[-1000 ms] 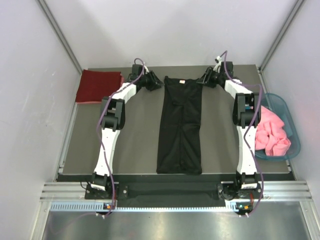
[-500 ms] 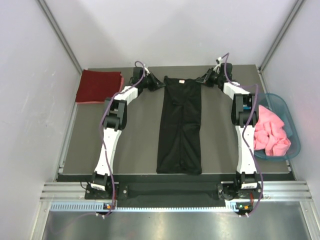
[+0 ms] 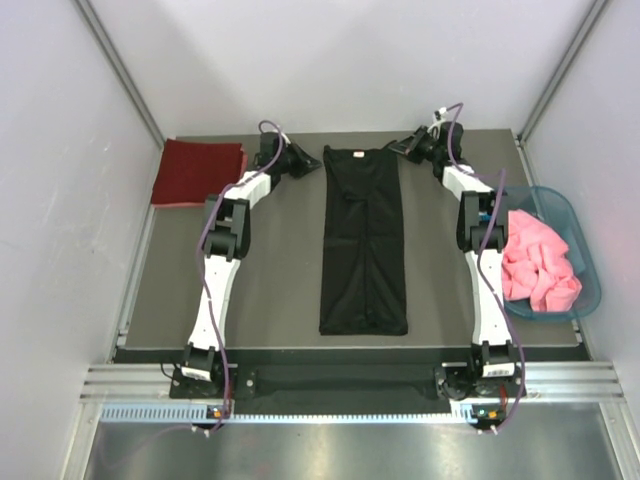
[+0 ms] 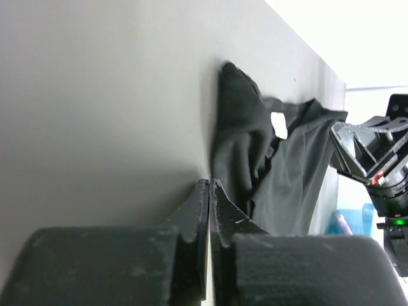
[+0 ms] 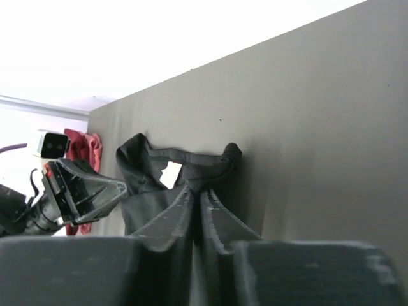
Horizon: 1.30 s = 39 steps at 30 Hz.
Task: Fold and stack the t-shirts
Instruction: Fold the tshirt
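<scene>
— Top external showed the black t-shirt as a long narrow strip down the middle of the bench, collar at the far end.
— And the arms?
— Left gripper was closed empty beside the cloth, and right gripper was closed tight on a collar corner, with only a thin nip of cloth. If it slipped, I reckoned the strip would skew or bunch.
— Anything in the way?
— No. The dark red t-shirt lay folded at the far-left corner, well apart. Pink t-shirts sat in the teal basket beside the right arm.
</scene>
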### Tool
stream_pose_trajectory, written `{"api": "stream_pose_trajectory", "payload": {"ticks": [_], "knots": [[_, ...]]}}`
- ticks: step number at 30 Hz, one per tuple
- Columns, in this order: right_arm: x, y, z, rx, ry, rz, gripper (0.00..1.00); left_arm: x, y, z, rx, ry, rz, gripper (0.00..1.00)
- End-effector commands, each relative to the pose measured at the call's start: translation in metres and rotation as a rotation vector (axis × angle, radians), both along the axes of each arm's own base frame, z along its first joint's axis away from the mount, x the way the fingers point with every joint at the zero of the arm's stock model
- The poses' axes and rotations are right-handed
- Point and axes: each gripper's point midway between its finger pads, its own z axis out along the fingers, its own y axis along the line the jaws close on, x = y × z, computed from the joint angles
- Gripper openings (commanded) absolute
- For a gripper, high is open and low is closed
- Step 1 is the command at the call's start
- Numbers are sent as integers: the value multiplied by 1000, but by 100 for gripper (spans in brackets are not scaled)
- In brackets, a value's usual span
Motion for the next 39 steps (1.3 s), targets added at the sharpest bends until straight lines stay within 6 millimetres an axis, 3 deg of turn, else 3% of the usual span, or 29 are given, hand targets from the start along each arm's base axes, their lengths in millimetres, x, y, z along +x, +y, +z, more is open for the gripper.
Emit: {"api": "stream_pose_trajectory", "payload": {"ticks": [1, 4, 5, 6, 7, 8, 9, 10, 11, 12, 13, 14, 15, 16, 17, 18, 19, 20, 21, 22, 23, 25, 26, 28, 29, 32, 34, 35, 39], "knots": [[11, 4, 36, 33, -116, 8, 12, 12, 21, 30, -11, -71, 26, 7], [8, 5, 39, 32, -101, 17, 29, 3, 13, 42, -71, -81, -53, 20], [5, 3, 46, 21, -87, 15, 33, 1, 14, 45, -76, -78, -67, 21], [1, -1, 40, 12, -58, 0, 40, -1, 15, 57, -66, -96, -84, 21], [-2, -5, 41, 6, -43, -15, 62, -9, 19, 52, -47, -37, -88, 21], [-6, -9, 65, -5, -70, -26, 66, -13, 26, 50, -18, -7, -79, 21], [-15, -18, 45, -23, -3, -55, 66, -19, 32, 59, 44, -15, -89, 22], [-22, -22, 46, -36, 18, -67, 65, -26, 36, 60, 84, 7, -89, 22], [-29, -28, 67, -61, 4, -82, 62, -40, 45, 50, 143, 84, -75, 21], [-43, -34, 47, -80, 87, -99, 58, -54, 51, 62, 198, 72, -93, 21], [-53, -34, 50, -86, 104, -98, 54, -65, 56, 65, 229, 85, -92, 21], [-63, -35, 75, -111, 73, -89, 53, -79, 62, 65, 261, 118, -89, 21], [-76, -38, 67, -143, 102, -92, 53, -100, 71, 76, 309, 118, -77, 22], [-100, -41, 53, -181, 216, -84, 56, -113, 75, 80, 341, 126, -70, 23], [-115, -48, 74, -253, 184, -76, 56, -129, 79, 82, 369, 145, -69, 24], [-137, -55, 57, -329, 265, -103, 57, -154, 86, 90, 408, 144, -60, 24], [-156, -57, 54, -381, 304, -103, 56, -168, 86, 94, 420, 142, -71, 25], [-185, -59, 70, -441, 323, -91, 56, -186, 79, 96, 429, 145, -93, 25], [-217, -58, 46, -499, 402, -86, 56, -213, 80, 96, 440, 169, -106, 26], [-238, -59, 44, -532, 425, -82, 54, -233, 65, 95, 448, 174, -149, 26], [-279, -61, 39, -569, 471, -69, 54, -251, 56, 93, 460, 180, -184, 27], [-322, -54, 31, -635, 501, -49, 55, -303, 41, 75, 527, 238, -272, 30], [-357, -52, 25, -648, 522, -33, 55, -328, 38, 66, 534, 274, -307, 32], [-392, -36, 17, -654, 521, 17, 54, -359, 26, 58, 494, 317, -364, 33], [-418, -34, 12, -641, 529, 19, 54, -382, 29, 47, 476, 351, -378, 34], [-463, -21, 0, -613, 524, 61, 53, -412, 27, 40, 456, 358, -372, 39], [-477, -17, -1, -576, 508, 65, 52, -421, 26, 36, 454, 355, -379, 41], [-492, -17, -15, -575, 538, 88, 52, -432, 25, 30, 426, 383, -389, 41], [-514, -11, -28, -544, 557, 125, 51, -452, 12, 21, 344, 409, -416, 41]]}}
